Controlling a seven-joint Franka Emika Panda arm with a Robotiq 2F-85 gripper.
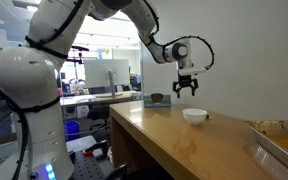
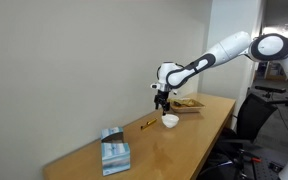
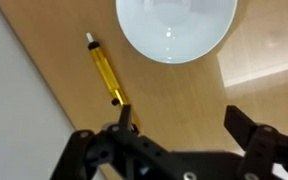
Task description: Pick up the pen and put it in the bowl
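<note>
Claw (image 3: pixel 180 115) hangs wide open and empty above the surface (image 3: pixel 194 85), pen (image 3: pixel 103 70) lying flat just beside the bowl (image 3: pixel 176 30), and dropping from this offset could, I reckon, clip its near end and flick it away.

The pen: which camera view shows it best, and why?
The wrist view: the pen lies whole, close up, beside the bowl. An exterior view shows only a tiny sliver; the other shows it clearly, but small.
</note>
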